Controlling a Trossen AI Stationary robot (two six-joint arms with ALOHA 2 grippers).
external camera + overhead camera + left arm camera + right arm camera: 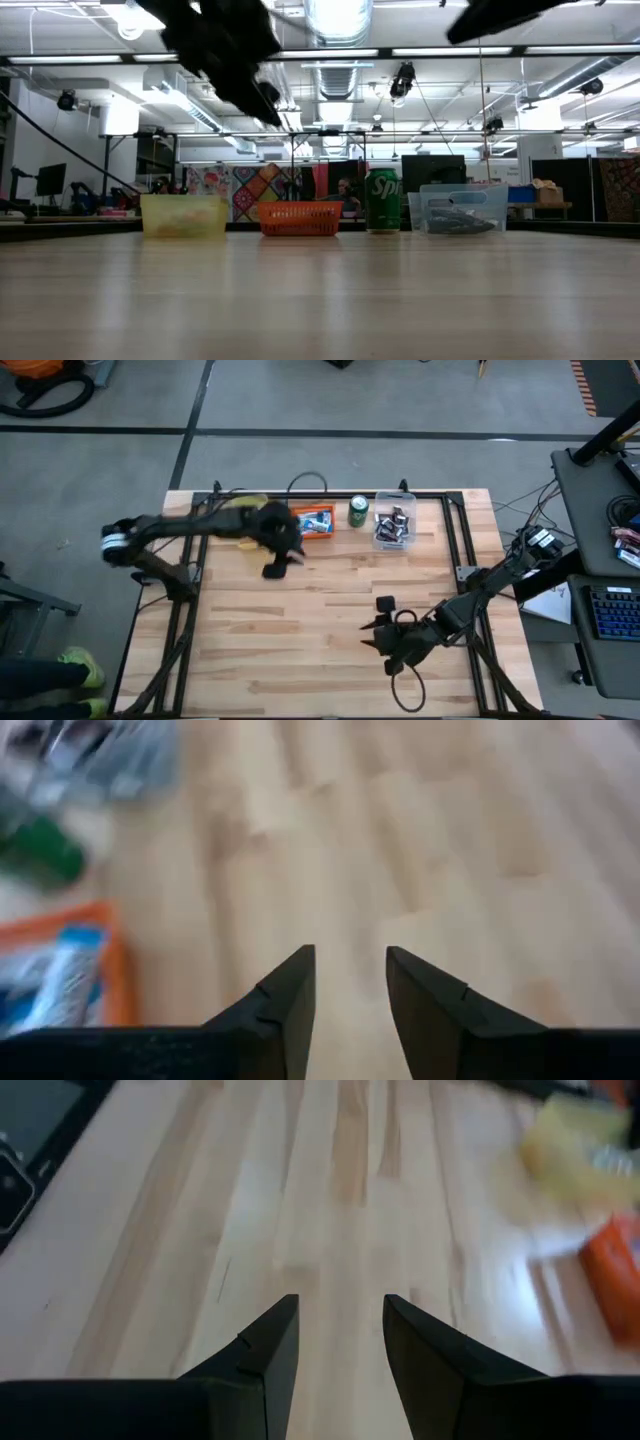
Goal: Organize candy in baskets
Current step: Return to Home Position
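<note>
At the upper edge of the high view, the candy (316, 521) lies in the baskets (300, 217) beside the soda can (358, 510). Left gripper (350, 955) just below them, right gripper (340, 1302) lower right: fingers spread, empty. I'd lift the left arm before swinging home, clearing the rims.

The only lettering that can be made out is on the green soda can (382, 200), which stands on the counter (320, 290) between the orange basket (300, 217) and the clear basket (462, 210). In the low view it shows large white letters beginning "Sp", and the rest of the word curves out of sight around the can. Any print on the blue-and-white bars (316, 521) lying in the orange basket is too small to read in the high view, and no other text, number or sign is legible
</note>
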